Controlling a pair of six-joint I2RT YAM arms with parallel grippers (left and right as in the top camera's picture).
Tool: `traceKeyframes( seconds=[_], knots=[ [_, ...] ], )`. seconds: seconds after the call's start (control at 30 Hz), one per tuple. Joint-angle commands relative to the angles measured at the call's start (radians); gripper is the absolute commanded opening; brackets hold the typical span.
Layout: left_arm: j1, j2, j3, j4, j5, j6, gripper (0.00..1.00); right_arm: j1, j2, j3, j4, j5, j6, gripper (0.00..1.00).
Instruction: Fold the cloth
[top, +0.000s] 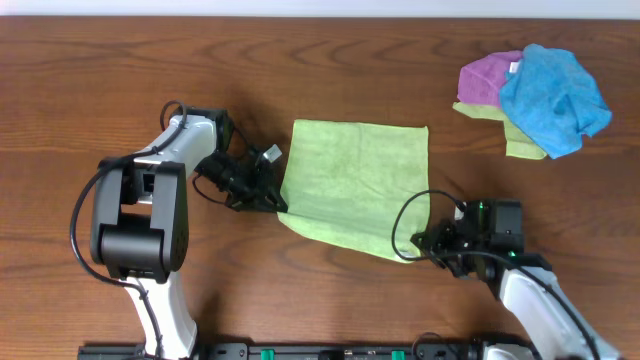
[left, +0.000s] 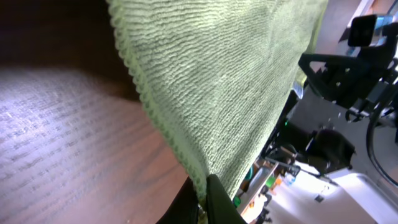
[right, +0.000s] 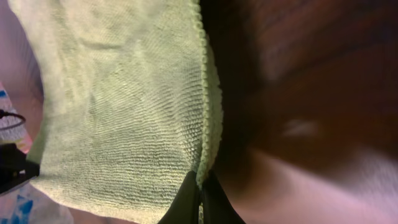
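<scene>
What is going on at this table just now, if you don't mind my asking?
Two robot arms are working on a lime-green cloth. The left gripper is shut on its near left corner and the right gripper is shut on its near right corner, while the far part lies spread on the wooden table. No fold shows yet. A pile of blue, purple and yellow-green cloths sits apart at the far right.

A yellow-green cloth lies mostly buried under the blue cloth and purple cloth, only strips showing. Both wrist views cut the fingers at the bottom edge and the lime cloth at the top; the surface is blurred in the right one.
</scene>
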Motion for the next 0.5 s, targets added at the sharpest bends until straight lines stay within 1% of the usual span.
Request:
traceKeyframes(
  seconds=[0.0,0.13,0.23,0.27,0.4,0.47],
  knots=[
    [0.014,-0.02,0.0,-0.031,-0.031,0.088,0.06,-0.002,-0.077,0.018,-0.058,0.103,-0.059,0.01],
    [0.014,-0.031,0.0,-0.066,-0.032,0.121,0.06,-0.002,-0.162,0.023,-0.147,0.127,-0.086,0.01],
    [0.014,-0.074,0.0,-0.055,-0.058,0.117,0.06,-0.002,-0.212,0.023,-0.195,0.137,-0.092,0.01],
    [0.013,-0.091,0.0,-0.043,-0.09,0.098,0.06,-0.002,-0.221,0.023,-0.201,0.137,-0.092,0.01],
    [-0.004,-0.179,0.0,0.013,-0.291,-0.02,0.06,-0.002,-0.233,0.025,-0.196,0.137,-0.095,0.01],
    [-0.021,-0.228,0.0,0.047,-0.361,-0.077,0.06,-0.002,-0.233,0.035,-0.195,0.137,-0.095,0.01]
  ],
)
